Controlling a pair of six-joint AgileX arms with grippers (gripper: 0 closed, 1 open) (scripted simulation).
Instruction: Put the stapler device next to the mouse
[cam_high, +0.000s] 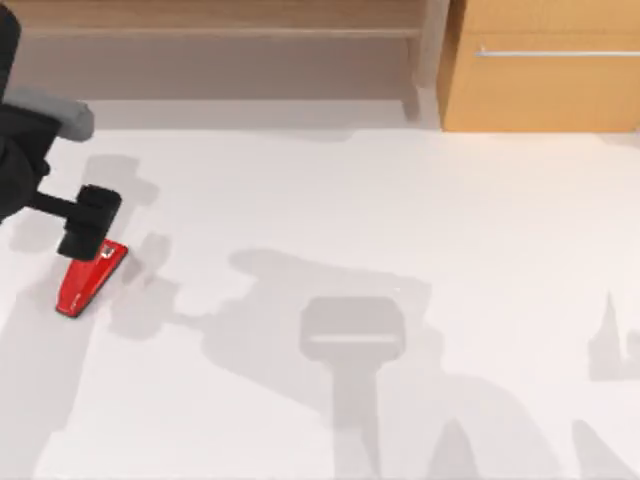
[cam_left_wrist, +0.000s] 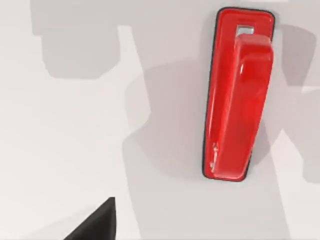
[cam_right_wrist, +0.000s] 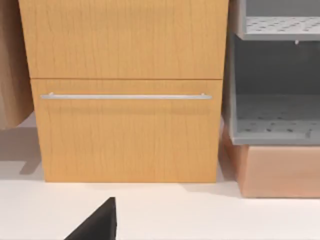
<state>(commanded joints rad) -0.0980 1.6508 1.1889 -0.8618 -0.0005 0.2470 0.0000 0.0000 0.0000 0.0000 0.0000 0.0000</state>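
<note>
Across the top view, a white table (cam_high: 400, 200), bare but for shadows and a red stapler; behind its far edge, a wooden cabinet (cam_high: 540, 90) with a drawer rail. Faced squarely by the parked right arm's wrist camera; grip state there impossible to tell.

At the table's left side, the left gripper (cam_high: 88, 232), hovering over the broad end of the stapler (cam_high: 85, 280). Cannot tell whether open or closed.

Lying flat on the table near its left edge, slanted, narrow end toward the near-left corner; apparently not yet lifted.

Probably light and rigid, yet glossy, so likely slippery under the pads. Best pinched across the long sides, near the middle of the body (cam_left_wrist: 237, 100), where the taper is mild. Worth avoiding the sloped top and the small silver part (cam_left_wrist: 243, 31) at the broad end.
</note>
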